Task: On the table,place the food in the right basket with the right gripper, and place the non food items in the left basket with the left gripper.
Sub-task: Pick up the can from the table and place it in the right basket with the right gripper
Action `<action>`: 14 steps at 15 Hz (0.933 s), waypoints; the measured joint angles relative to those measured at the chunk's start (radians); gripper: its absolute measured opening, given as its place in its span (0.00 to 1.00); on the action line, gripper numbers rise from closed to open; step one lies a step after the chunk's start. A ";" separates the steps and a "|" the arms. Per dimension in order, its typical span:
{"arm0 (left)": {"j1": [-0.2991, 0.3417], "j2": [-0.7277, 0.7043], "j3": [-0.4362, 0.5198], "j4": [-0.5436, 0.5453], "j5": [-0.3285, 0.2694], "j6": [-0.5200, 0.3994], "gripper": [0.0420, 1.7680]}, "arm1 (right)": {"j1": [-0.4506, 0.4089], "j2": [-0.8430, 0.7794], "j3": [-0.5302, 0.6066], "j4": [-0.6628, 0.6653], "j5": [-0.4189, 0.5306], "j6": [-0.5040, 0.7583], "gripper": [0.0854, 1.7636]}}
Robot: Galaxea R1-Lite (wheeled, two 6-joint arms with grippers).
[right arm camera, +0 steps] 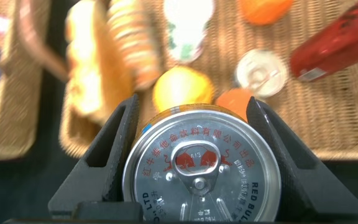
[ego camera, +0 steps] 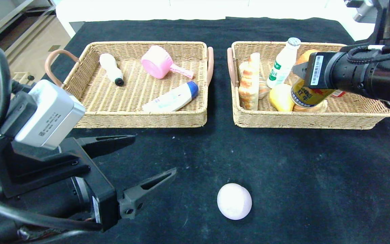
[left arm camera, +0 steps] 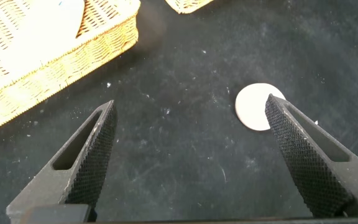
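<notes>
woven wicker baskets [ego camera: 137, 115], shiny metal can [right arm camera: 201, 171]

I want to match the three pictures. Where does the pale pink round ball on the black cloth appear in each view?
Head view: pale pink round ball lies low, centre, on the black cloth.
Left wrist view: the ball is partly behind one finger of the open left gripper.
Right wrist view: not in it.
Shared landmark: the left wicker basket, in the head and left wrist views.

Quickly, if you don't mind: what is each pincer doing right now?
Left pincer: open, holding nothing, above the table near the pale ball.
Right pincer: closed on the can, over the right basket.
</notes>
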 joint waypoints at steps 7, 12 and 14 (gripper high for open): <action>0.000 0.000 0.000 0.000 0.000 0.000 0.97 | -0.184 0.107 -0.063 -0.178 0.118 -0.020 0.68; 0.000 0.000 0.001 -0.001 0.000 0.000 0.97 | -0.237 0.193 -0.113 -0.233 0.150 -0.021 0.68; 0.000 0.000 0.001 -0.001 0.000 0.000 0.97 | -0.251 0.224 -0.130 -0.255 0.152 -0.020 0.68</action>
